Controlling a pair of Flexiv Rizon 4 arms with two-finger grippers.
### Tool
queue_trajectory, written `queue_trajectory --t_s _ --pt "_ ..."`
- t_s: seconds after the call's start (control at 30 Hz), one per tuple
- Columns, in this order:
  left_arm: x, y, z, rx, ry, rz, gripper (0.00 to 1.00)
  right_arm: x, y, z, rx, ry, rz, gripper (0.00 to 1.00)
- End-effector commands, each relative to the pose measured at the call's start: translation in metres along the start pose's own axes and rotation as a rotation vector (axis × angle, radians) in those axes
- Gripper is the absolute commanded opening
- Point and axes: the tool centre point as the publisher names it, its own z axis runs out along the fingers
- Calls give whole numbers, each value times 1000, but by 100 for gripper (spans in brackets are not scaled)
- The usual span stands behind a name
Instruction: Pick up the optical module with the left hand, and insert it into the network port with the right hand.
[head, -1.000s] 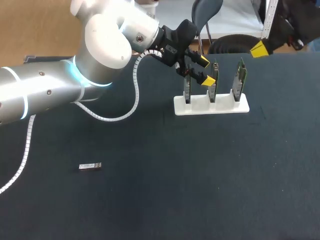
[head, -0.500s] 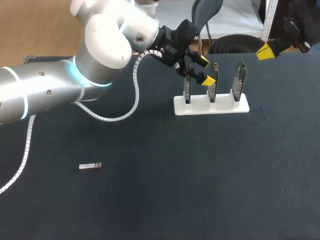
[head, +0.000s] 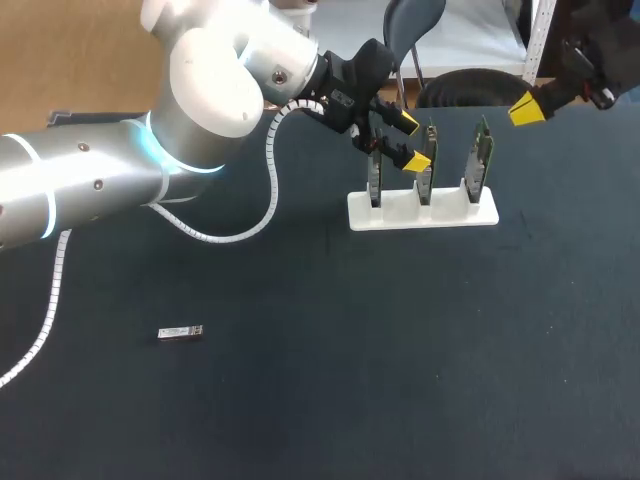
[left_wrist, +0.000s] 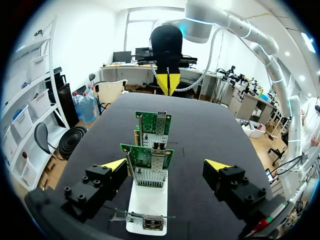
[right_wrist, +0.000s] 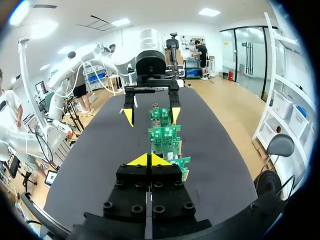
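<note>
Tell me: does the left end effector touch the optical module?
Apart. The head view shows the optical module lying far from the left end effector.

This looks like a robotics lab with an electronics test bench. Two robot arms work over a dark table (head: 300, 420): the left arm (head: 100, 190) is white and silver, with a glowing ring and a ribbed cable hose, and the right arm (left_wrist: 205, 22) is much the same. On the table a white rack (head: 422, 214) holds three bare green boards (head: 483, 158) upright. A small metal module (head: 180, 333) lies loose, well apart from the rack.
</note>
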Motion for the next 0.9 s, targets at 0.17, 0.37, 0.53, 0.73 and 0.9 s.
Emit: queue_trajectory --t_s 0.17,0.37,0.53,0.73,0.9 --pt "-1 1 0 3 6 -2 100 -2 -7 0 1 1 3 0" --pt "-1 1 0 3 6 -2 100 -3 -10 2 -4 -1 3 0" --pt "-1 1 0 3 6 -2 100 -3 -11 2 -6 2 3 0" --pt "-1 1 0 3 6 -2 100 -5 -12 2 10 12 9 100" --pt "-1 1 0 3 6 -2 100 -5 -12 2 10 12 9 100"
